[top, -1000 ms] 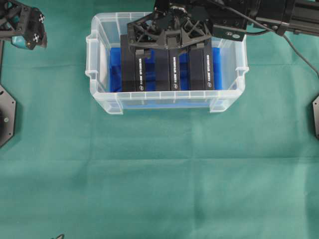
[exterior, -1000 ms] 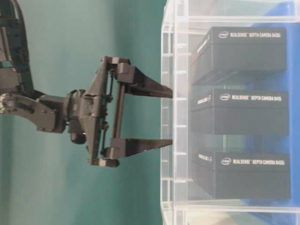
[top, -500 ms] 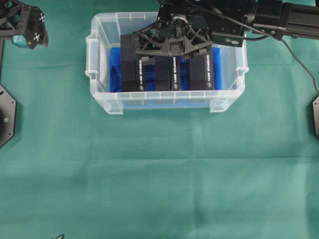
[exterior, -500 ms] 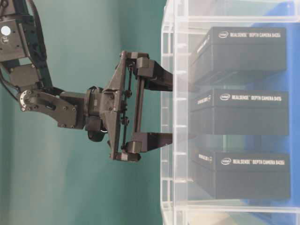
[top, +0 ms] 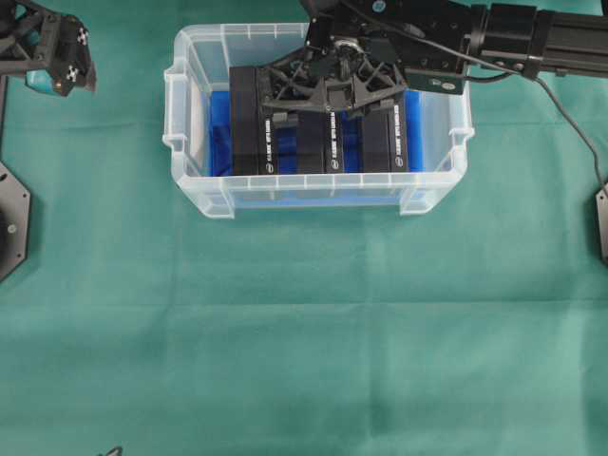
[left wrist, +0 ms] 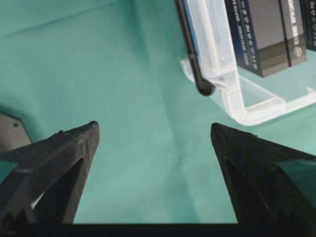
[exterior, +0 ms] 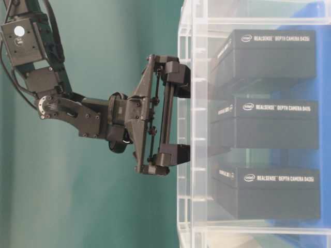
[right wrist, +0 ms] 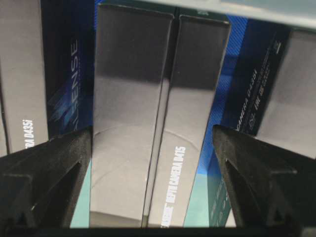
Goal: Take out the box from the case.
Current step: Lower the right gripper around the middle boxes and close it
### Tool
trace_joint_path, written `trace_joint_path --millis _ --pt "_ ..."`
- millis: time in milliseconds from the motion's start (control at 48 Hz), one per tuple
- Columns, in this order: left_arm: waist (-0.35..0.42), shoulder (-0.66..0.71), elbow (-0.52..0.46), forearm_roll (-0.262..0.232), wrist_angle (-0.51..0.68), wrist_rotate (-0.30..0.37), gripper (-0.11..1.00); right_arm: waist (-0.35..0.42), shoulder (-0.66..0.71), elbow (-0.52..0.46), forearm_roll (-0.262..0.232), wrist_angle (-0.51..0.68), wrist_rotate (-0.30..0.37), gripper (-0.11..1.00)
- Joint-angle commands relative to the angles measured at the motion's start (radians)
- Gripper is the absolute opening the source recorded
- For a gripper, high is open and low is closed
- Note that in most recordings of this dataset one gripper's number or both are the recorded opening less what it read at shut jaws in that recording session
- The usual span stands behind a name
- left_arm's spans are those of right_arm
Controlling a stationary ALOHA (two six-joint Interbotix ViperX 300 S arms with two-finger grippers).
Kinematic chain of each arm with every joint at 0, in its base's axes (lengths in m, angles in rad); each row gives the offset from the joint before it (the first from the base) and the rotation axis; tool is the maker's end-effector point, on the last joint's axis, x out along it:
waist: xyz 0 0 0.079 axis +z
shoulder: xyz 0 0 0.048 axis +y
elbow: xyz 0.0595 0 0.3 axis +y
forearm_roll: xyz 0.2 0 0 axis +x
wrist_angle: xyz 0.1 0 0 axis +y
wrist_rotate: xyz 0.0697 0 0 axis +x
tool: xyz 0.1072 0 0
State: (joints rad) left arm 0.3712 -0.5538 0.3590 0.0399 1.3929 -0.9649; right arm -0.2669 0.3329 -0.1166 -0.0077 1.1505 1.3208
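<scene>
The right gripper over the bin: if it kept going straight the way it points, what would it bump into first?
Most likely the middle box: the right gripper is open, with one of its fingers on either side of that box. Depth is unclear.

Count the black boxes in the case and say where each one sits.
3, side by side on the blue lining of the case: left box, middle box beneath the right claw, right box. None looks hidden.

right gripper (top: 332, 93) covers far ends of the boxes (top: 328, 142); case (exterior: 192, 155) cut off at right edge in table-level view
</scene>
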Motion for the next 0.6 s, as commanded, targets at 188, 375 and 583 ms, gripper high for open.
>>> trace_joint_path --millis 188,375,583 --pt "-0.006 -0.008 -0.011 -0.002 -0.005 -0.006 0.97 -0.003 -0.011 0.006 0.002 -0.035 0.000 0.92" --pt "-0.015 -0.008 -0.009 0.000 -0.005 -0.014 0.97 -0.003 0.003 0.006 0.002 -0.038 0.000 0.92" --pt "-0.017 -0.008 -0.009 0.000 -0.005 -0.014 0.97 -0.003 0.018 0.008 0.002 -0.048 0.003 0.92"
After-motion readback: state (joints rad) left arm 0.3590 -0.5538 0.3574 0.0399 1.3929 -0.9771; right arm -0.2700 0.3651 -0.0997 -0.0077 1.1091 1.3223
